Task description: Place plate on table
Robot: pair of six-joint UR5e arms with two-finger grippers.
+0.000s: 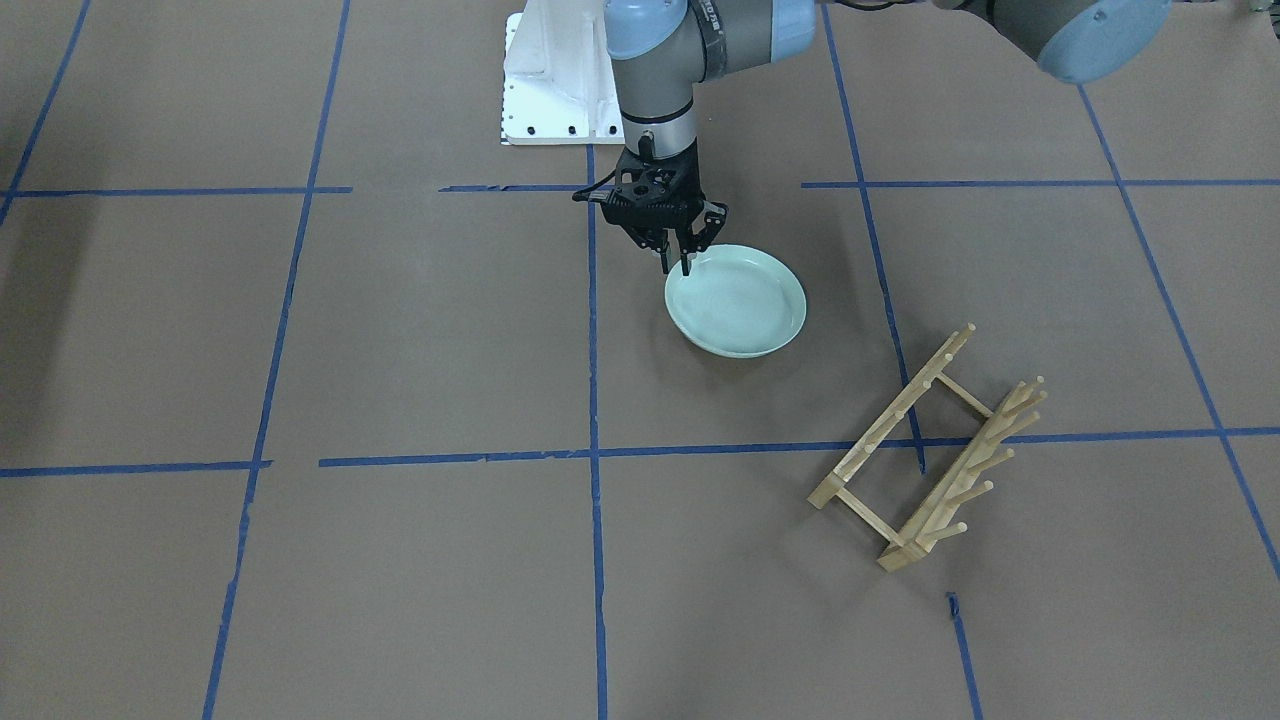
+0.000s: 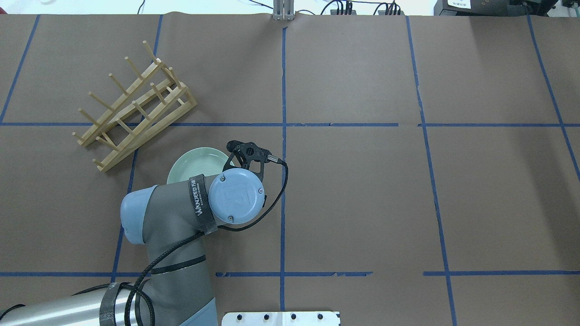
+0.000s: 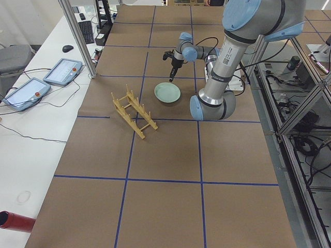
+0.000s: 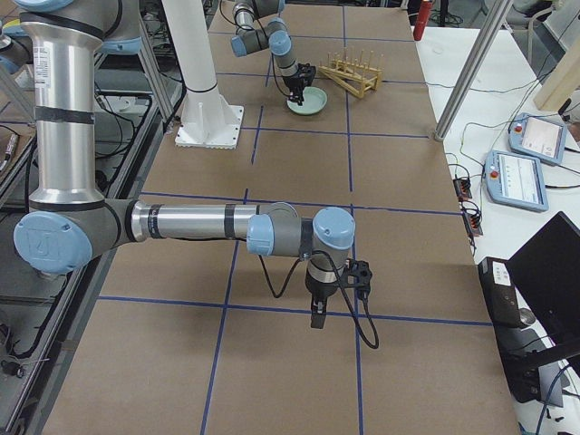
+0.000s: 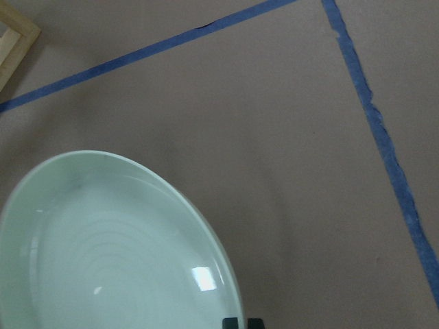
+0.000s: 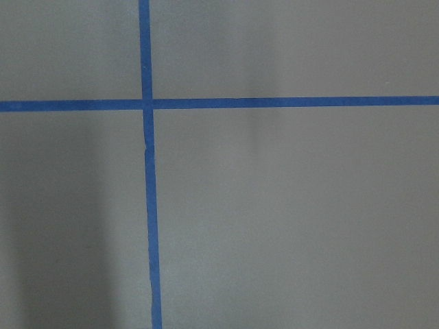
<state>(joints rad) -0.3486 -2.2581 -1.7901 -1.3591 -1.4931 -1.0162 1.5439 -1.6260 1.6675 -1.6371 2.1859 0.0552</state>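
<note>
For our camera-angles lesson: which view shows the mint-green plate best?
The exterior front-facing view: the mint-green plate shows almost whole and large. Overhead, the left arm hides part of it. Both side views show it small, the left wrist view crops it, and the right wrist view misses it.

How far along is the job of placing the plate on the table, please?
Done: the wooden rack stands empty, and the plate looks to be resting on the table. In hand: the left gripper appears pinched on the plate's rim. Left: opening the gripper and lifting clear.
</note>
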